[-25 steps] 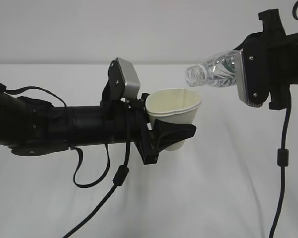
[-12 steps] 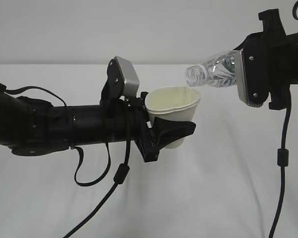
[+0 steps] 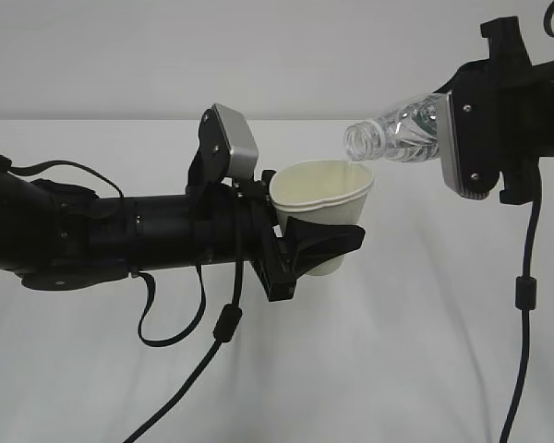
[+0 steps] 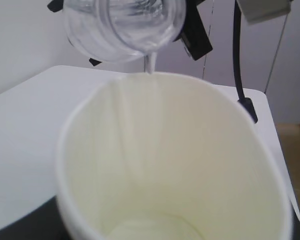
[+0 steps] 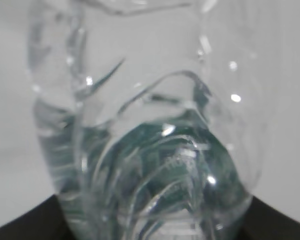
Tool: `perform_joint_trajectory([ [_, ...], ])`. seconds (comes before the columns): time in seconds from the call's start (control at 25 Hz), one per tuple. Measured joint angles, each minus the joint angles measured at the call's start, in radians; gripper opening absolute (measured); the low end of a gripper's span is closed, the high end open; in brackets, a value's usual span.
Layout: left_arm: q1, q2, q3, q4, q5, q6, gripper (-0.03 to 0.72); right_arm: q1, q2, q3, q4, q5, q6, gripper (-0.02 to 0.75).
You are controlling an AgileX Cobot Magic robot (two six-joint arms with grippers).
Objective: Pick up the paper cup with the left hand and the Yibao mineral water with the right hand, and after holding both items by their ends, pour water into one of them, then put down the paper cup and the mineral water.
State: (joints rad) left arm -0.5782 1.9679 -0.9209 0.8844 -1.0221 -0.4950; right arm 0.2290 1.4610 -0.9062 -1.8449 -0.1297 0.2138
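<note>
The left hand (image 3: 319,247) reaches in from the left, its long black arm lying almost level above the white worktop (image 3: 397,369), with a silver-grey box (image 3: 235,146) standing up near the wrist and a thick cable (image 3: 203,355) drooping below. Its jaws hold the cup (image 3: 325,208) around the lower half of its wall; the cup stands upright, mouth up, well clear of the worktop, and its rim is squeezed slightly out of round.

The right hand (image 3: 443,125) comes in from the upper right, higher than the left, its grey panel (image 3: 462,138) facing the camera and a thin cable (image 3: 526,305) hanging straight down. Its jaws grip the bottle (image 3: 392,132) by the base end, the rear of the bottle hidden behind the panel. The bottle lies close to level, tipped a little mouth-down, its open neck pointing left and sitting just above the right side of the cup's rim.

In the left wrist view, the bottle's mouth (image 4: 124,27) hangs over the far rim of the cup (image 4: 165,165), and a thin stream of water (image 4: 150,62) falls from it into the cup. The right wrist view shows only the bottle (image 5: 145,135), close and blurred.
</note>
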Motion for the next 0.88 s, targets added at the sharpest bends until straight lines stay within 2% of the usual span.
perform_joint_trajectory([
  [0.88, 0.0, 0.0, 0.0, 0.0, 0.022, 0.0, 0.401, 0.0, 0.0, 0.0, 0.0, 0.0, 0.0, 0.396],
])
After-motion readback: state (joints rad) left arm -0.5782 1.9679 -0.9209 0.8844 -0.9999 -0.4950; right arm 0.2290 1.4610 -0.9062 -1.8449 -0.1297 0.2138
